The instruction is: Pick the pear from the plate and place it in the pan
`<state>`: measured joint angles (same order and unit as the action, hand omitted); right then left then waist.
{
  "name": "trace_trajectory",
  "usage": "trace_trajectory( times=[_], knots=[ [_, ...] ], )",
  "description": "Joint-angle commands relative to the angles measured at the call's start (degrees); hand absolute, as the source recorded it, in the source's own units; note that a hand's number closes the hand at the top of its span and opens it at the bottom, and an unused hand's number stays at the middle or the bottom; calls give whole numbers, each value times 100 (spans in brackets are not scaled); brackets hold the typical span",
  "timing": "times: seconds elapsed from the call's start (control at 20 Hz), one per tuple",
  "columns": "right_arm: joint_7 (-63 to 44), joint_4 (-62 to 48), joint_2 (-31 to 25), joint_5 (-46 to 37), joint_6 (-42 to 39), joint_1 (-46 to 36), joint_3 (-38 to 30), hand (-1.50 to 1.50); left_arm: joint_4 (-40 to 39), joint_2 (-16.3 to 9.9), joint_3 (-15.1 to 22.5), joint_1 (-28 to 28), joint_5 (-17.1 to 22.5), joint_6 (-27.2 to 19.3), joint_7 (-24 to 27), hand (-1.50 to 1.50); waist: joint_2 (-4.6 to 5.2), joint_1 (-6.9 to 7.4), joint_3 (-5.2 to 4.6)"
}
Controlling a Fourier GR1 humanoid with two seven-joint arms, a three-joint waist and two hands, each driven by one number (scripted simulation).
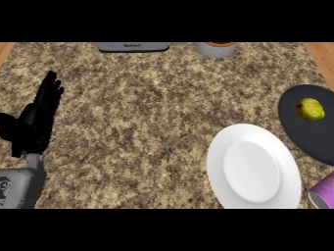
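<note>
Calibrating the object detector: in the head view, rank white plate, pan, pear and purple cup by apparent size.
1. white plate and pan: look about alike, and the pan is cut off by the right edge, so no ranking between them.
2. purple cup, partly cropped.
3. pear, lying in the pan.

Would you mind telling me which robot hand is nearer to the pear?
Only the left robot hand shows, resting open at the counter's left, far across from the pear in the pan. The right is out of view.

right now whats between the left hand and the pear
In the head view, bare speckled counter and the upper edge of the white plate lie between the left hand and the pear, which sits in the dark pan.
</note>
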<state>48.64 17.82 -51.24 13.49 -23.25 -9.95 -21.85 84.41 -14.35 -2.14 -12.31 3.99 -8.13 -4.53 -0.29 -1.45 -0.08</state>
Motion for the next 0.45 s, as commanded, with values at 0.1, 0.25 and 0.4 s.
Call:
trace_trajectory(
  times=[0.1, 0.25, 0.4],
  knots=[
    [838, 749, 181, 314, -901, 1205, -94, -150, -148, 88, 9, 43, -52, 16, 138, 0, -5, -63, -9],
    [296, 1350, -16, 496, -916, 1525, -121, -150, 166, 14, -9, 108, 18, 119, -54, 0, -2, 19, -9],
    [75, 2126, 223, 715, -525, 1930, -200, -150, 362, 53, 10, 221, -52, 24, -193, 0, -2, 47, -9]
  ],
)
